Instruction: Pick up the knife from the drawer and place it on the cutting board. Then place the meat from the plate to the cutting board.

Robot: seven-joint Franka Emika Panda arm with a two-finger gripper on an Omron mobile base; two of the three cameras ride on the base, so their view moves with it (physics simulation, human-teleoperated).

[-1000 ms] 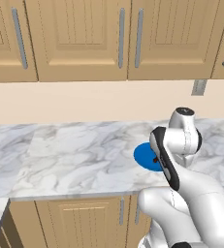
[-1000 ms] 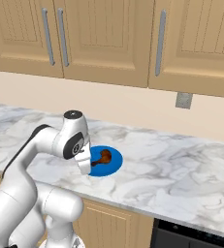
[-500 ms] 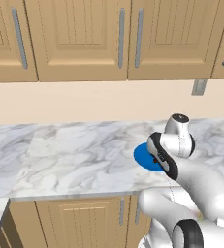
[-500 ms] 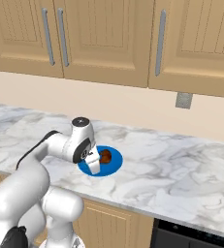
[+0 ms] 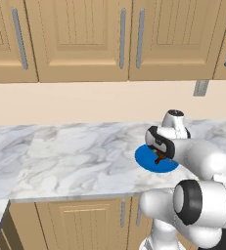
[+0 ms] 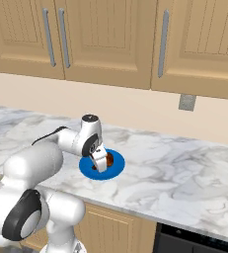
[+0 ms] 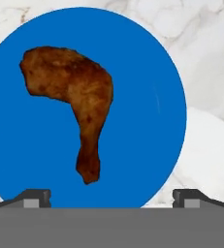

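A bright blue plate (image 7: 152,97) lies on the marble counter, with the meat (image 7: 79,104), a dark-brown drumstick-shaped piece, on it left of centre. My gripper (image 7: 111,196) hangs just above the plate's near edge, open, its two tips spread wider than the meat and holding nothing. From the base cameras the hand (image 6: 100,164) sits low over the plate (image 6: 116,169), beside the meat (image 6: 109,159). In the left base view the plate (image 5: 145,157) is partly hidden by my arm. The knife, the drawer and the cutting board are out of view.
The marble counter (image 5: 65,156) stretches left and right of the plate. Wall cabinets with vertical handles (image 5: 123,36) hang above. An outlet (image 6: 186,102) is on the back wall. Base cabinet doors (image 5: 85,219) run under the counter's front edge.
The arm has stretched forward and the hand has come down from above the counter to just over the blue plate. Plate and meat have stayed in place.
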